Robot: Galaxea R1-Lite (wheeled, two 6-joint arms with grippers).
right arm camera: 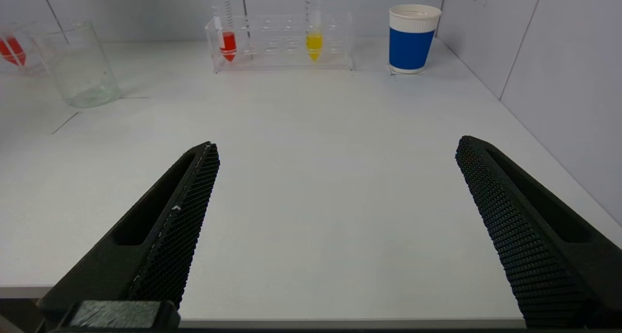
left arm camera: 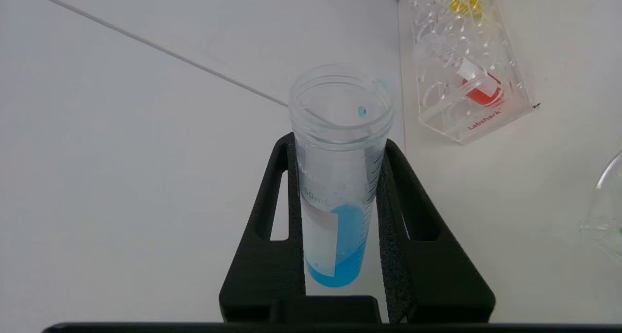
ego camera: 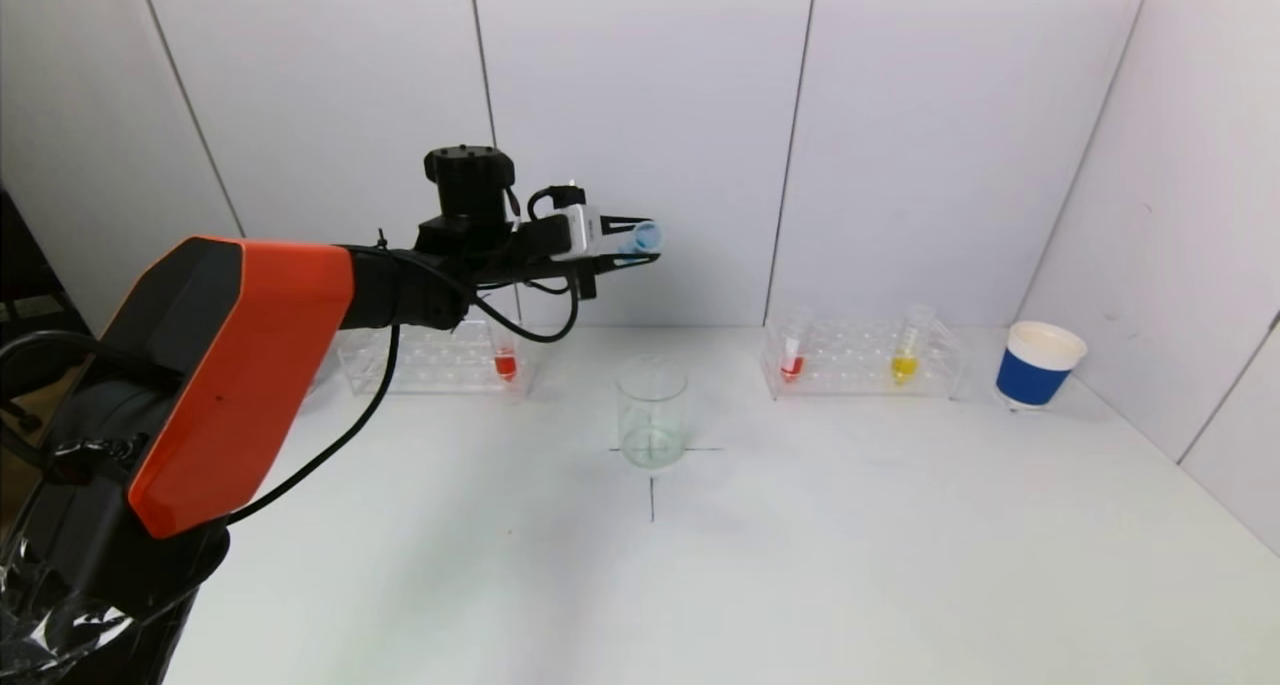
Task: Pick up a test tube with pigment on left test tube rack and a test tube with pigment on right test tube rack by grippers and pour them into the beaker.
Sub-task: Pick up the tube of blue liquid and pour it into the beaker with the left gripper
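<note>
My left gripper [ego camera: 640, 245] is shut on a test tube with blue pigment [ego camera: 645, 237], held high above and behind the glass beaker [ego camera: 651, 410]. In the left wrist view the tube [left arm camera: 337, 177] sits between the two black fingers [left arm camera: 265, 226], lying nearly level, with blue liquid at its closed end. The left rack [ego camera: 430, 360] holds a red tube [ego camera: 505, 360]. The right rack [ego camera: 860, 360] holds a red tube [ego camera: 792, 355] and a yellow tube [ego camera: 906, 350]. My right gripper [right arm camera: 335, 177] is open and empty at the table's near edge, out of the head view.
A blue and white paper cup [ego camera: 1038, 365] stands right of the right rack, near the side wall. White walls close the back and right of the table. A black cross is marked on the table [ego camera: 650, 565] under the beaker.
</note>
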